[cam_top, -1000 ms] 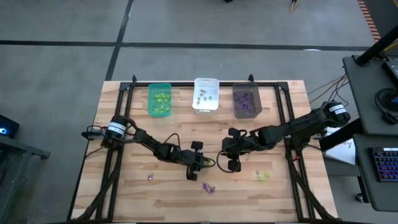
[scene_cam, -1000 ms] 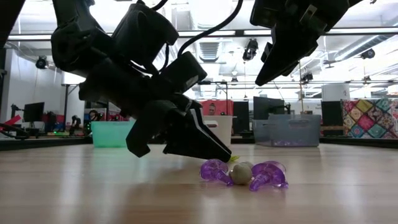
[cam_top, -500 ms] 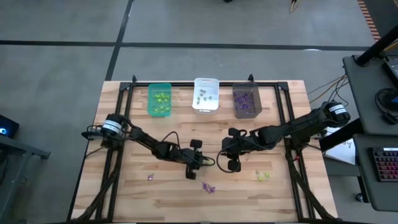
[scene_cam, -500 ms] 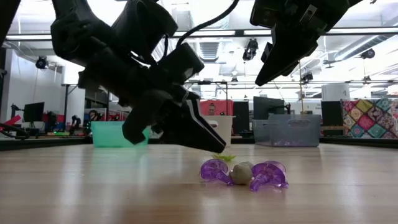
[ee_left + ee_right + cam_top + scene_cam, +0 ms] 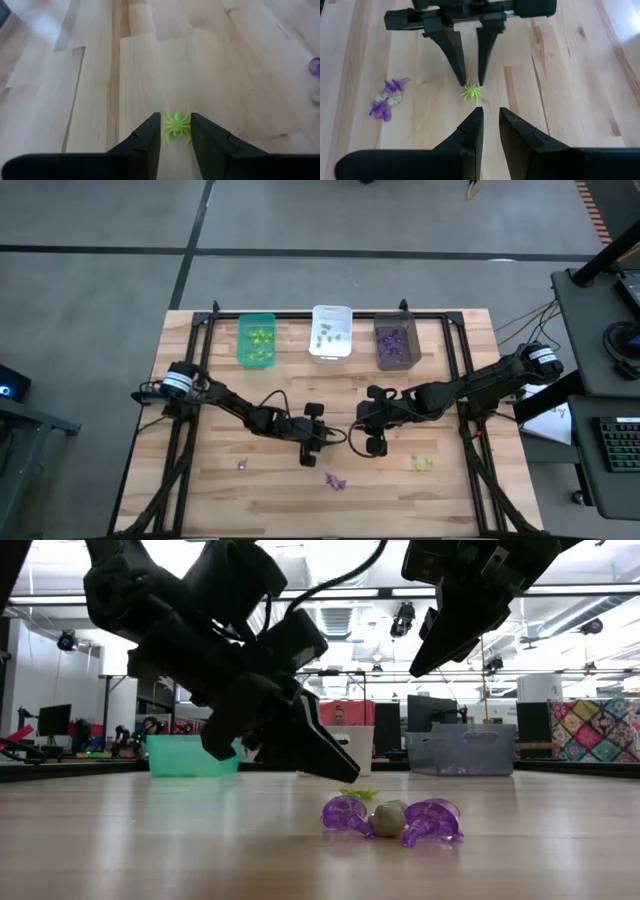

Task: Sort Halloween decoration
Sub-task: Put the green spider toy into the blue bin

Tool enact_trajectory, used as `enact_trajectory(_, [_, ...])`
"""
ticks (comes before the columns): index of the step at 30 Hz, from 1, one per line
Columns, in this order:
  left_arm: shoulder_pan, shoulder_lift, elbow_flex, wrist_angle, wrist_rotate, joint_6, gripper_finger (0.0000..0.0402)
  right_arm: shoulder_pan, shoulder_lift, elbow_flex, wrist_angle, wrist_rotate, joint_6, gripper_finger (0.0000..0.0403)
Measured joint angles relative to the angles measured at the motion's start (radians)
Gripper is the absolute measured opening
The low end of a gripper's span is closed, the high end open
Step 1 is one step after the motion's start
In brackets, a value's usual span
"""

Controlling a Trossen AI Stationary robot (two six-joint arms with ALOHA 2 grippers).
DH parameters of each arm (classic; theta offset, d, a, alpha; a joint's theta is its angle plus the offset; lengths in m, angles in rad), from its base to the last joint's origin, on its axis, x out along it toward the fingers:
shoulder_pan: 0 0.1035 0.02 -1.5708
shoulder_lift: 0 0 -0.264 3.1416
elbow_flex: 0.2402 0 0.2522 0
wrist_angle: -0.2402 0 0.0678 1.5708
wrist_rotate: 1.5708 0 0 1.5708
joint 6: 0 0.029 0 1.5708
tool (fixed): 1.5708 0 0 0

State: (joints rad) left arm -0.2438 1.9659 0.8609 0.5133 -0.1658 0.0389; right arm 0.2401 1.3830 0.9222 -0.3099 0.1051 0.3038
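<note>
from above, we see the left gripper (image 5: 309, 463) and right gripper (image 5: 373, 448) meeting mid-table. at table height, purple trinkets (image 5: 392, 819) and a grey one lie clustered. the left wrist view shows a green spider (image 5: 176, 125) between our parted fingers — whether pinched, we cannot tell. the right wrist view shows our right jaws slightly apart, empty.

green spider (image 5: 362, 795): mostly hidden behind purple cluster (image 5: 390, 819), low view | bin (image 5: 331, 332) contents: too small to identify, high view | purple trinket (image 5: 314, 67): cut by edge, left wrist view
</note>
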Motion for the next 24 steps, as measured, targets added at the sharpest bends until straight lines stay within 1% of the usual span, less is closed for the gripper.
enact_trajectory(2, [0.002,0.011,0.001,0.006,0.000,-0.012,0.0108,0.000,0.000,0.000,0.001,0.000,0.000,0.0054])
enact_trajectory(9, [0.004,0.057,0.000,0.062,-0.007,-0.018,0.0197,0.000,0.000,0.000,0.001,0.000,0.000,0.0054])
enact_trajectory(11, [0.004,0.069,0.001,0.080,-0.008,-0.003,0.0214,0.000,0.000,0.000,0.002,0.000,0.000,0.0054])
enact_trajectory(13, [0.005,0.078,0.001,0.091,-0.008,-0.002,0.0222,0.000,0.000,0.000,0.002,0.000,0.000,0.0054])
enact_trajectory(15, [0.006,0.084,0.002,0.100,-0.008,-0.002,0.0221,0.000,0.000,0.000,0.001,0.000,0.000,0.0054])
enact_trajectory(17, [0.006,0.084,0.003,0.098,-0.007,0.000,0.0210,0.000,0.000,0.000,0.001,0.000,0.000,0.0054])
enact_trajectory(20, [0.005,0.085,0.003,0.097,-0.007,0.002,0.0182,0.000,0.000,0.000,0.001,0.000,0.000,0.0054])
enact_trajectory(24, [0.005,0.085,0.003,0.094,0.000,0.001,0.0134,0.000,0.000,0.000,0.001,0.000,0.000,0.0054])
